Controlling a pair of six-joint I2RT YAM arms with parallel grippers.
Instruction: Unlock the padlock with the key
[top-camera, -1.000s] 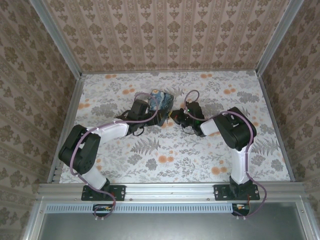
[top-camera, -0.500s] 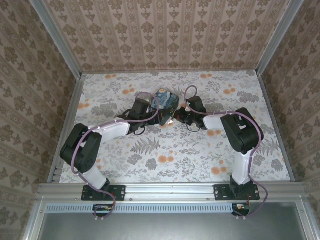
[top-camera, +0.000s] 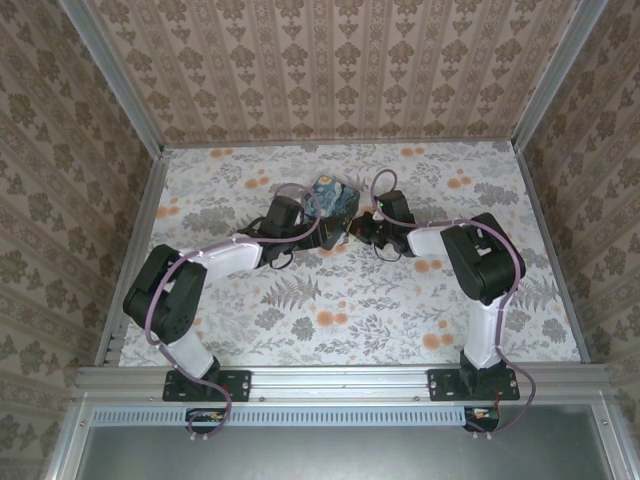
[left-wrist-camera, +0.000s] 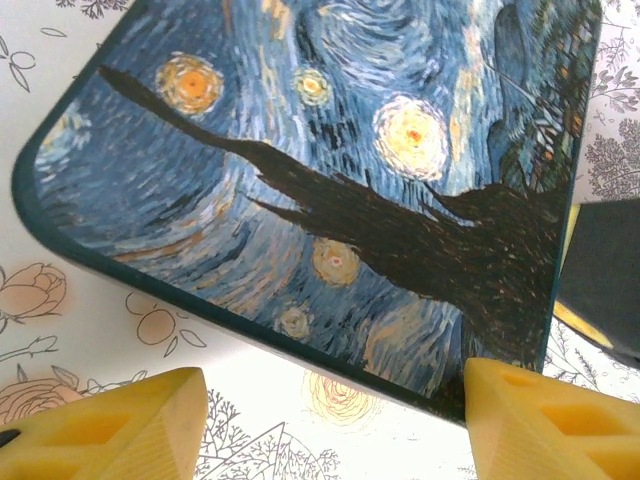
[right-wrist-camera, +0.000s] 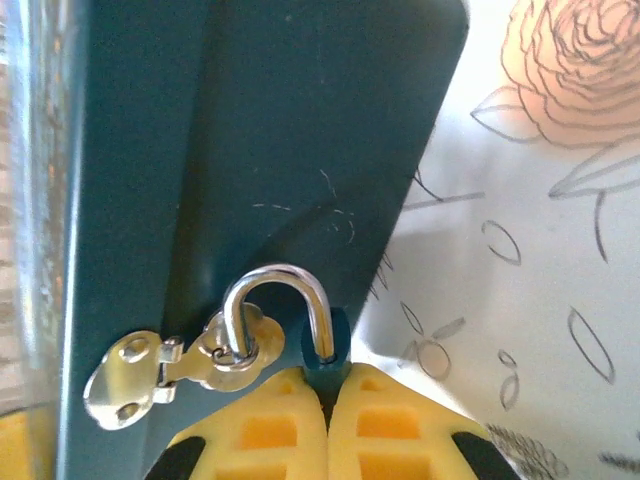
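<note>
The right arm is up against the painted box (top-camera: 335, 197) at the table's far centre. The right gripper (right-wrist-camera: 327, 395) is closed, pinching the padlock (right-wrist-camera: 326, 348). The lock's body is mostly hidden, and its shackle hooks through the box's hasp (right-wrist-camera: 150, 375). The left gripper (left-wrist-camera: 330, 425) is open, its cropped fingertips spanning the box's edge.

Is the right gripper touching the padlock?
Touching: the right wrist view shows the right gripper shut on the padlock, its shackle protruding between the fingertips.
</note>
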